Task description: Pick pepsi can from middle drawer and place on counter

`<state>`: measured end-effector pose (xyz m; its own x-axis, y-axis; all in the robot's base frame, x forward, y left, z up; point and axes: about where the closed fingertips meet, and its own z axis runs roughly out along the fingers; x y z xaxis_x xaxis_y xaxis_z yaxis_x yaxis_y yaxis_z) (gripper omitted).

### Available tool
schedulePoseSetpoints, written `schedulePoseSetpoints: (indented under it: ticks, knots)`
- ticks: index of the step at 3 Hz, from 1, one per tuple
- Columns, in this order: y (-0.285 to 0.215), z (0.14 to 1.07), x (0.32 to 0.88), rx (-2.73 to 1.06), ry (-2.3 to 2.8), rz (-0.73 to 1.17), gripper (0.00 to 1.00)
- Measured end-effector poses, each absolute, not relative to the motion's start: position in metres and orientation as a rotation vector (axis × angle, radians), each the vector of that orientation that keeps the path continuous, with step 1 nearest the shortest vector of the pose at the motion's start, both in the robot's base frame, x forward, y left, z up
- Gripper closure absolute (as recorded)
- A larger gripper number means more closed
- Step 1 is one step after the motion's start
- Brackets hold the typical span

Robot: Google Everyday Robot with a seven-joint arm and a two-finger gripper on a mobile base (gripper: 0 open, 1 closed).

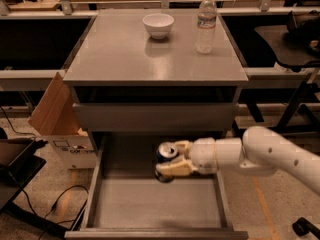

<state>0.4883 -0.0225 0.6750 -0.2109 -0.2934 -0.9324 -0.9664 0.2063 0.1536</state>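
The pepsi can [166,153], dark blue with a silver top, is held upright above the open middle drawer [150,204], clear of its floor. My gripper [172,159] reaches in from the right on a white arm and is shut on the can, one finger behind it and one in front. The counter [135,54] is the grey top of the cabinet, above and behind the can.
A white bowl [158,25] and a clear water bottle [205,24] stand at the back of the counter. A closed drawer front [152,116] sits above the open one. A cardboard box [55,119] stands left of the cabinet, and cables lie on the floor.
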Motion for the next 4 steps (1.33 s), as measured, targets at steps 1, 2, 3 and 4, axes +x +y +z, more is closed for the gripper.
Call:
schedulePoseSetpoints:
  ticks: [1,2,3,4]
  knots:
    - [-0.010,0.789,0.522,-1.239,1.640,0.895,1.00]
    - [0.005,0.880,0.575,-1.244,1.643,0.713,1.00]
    - [0.036,0.936,0.626,-1.213,1.654,0.585,1.00]
    - [0.079,0.953,0.674,-1.154,1.684,0.534,1.00]
